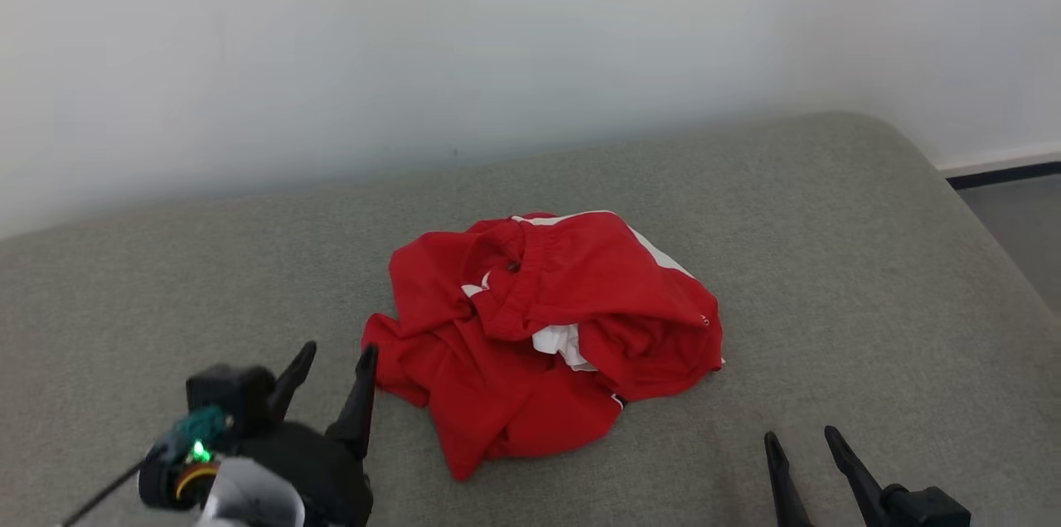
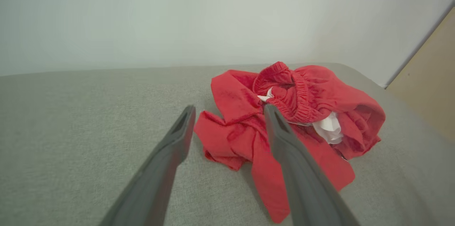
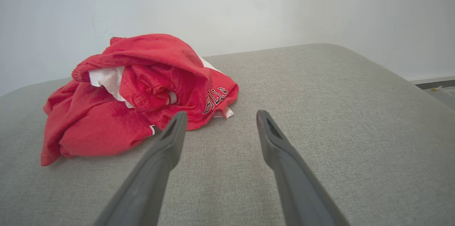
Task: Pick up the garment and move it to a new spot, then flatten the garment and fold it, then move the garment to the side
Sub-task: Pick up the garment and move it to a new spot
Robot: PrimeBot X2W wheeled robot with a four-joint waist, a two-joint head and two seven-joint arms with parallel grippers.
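On grey cloth-covered table (image 1: 829, 245), head view: crumpled red and white garment (image 1: 547, 328) sits in the middle; my left gripper (image 1: 341, 347), spread wide, just beside it; my right gripper (image 1: 799, 432), spread too, apart.
Left wrist: garment ahead, rightward.
Right wrist: garment ahead, leftward.

Home-like room — grey cloth-covered table (image 1: 829, 262) against plain white wall (image 1: 497, 30).

Plain white wall (image 1: 414, 38) behind grey cloth-covered table (image 1: 829, 262); dark baseboard (image 1: 1003, 175) right.

High head, low wrists, common garment (image 1: 514, 394)
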